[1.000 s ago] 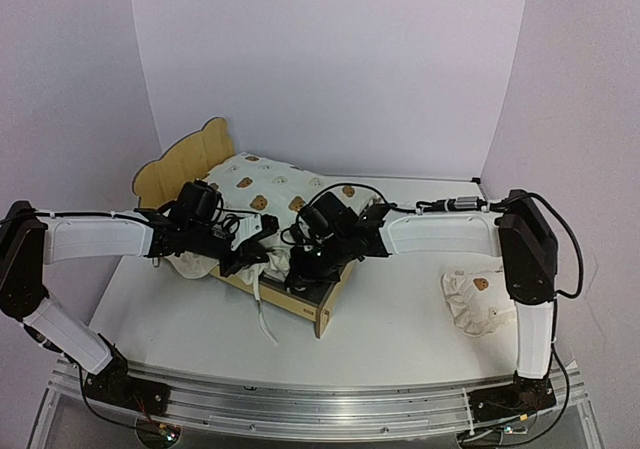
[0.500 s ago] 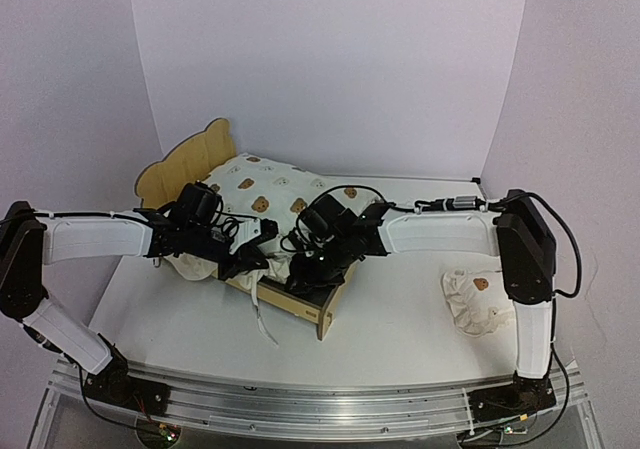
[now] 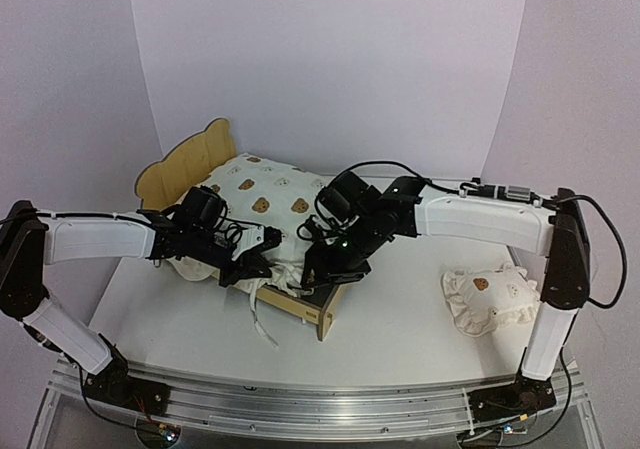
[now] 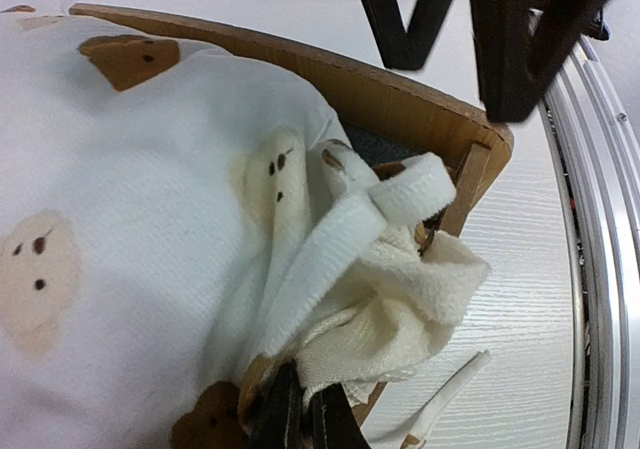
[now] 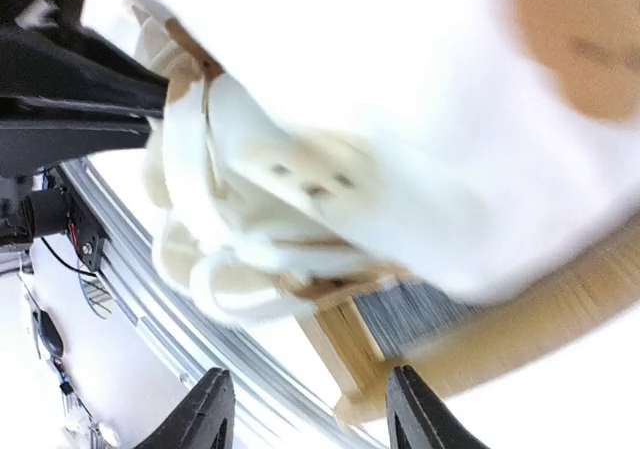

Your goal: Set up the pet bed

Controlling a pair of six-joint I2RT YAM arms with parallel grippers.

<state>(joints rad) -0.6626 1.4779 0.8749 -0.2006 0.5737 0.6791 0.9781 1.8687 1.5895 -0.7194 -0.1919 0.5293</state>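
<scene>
The pet bed (image 3: 318, 317) lies centre-left in frame, long axis upper left to lower right, foot corner beneath the released right gripper (image 3: 322, 274); the left gripper (image 3: 256, 263), alongside, clenches the cushion (image 3: 265, 184) corner.

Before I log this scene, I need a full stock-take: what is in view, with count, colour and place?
pet bed: one, light plywood, left-centre of the table.
cushion: one, cream with brown bears, in the bed, near corner bunched.
tie: one trailing, white, from the bed onto the table.
pillow: one, cream, ruffled, right side of the table.
table: one, white.
rail: one, silver, near edge.
left gripper: one, black, shut on the cushion's bunched corner.
right gripper: one, black, open, over the bed's foot end.
</scene>
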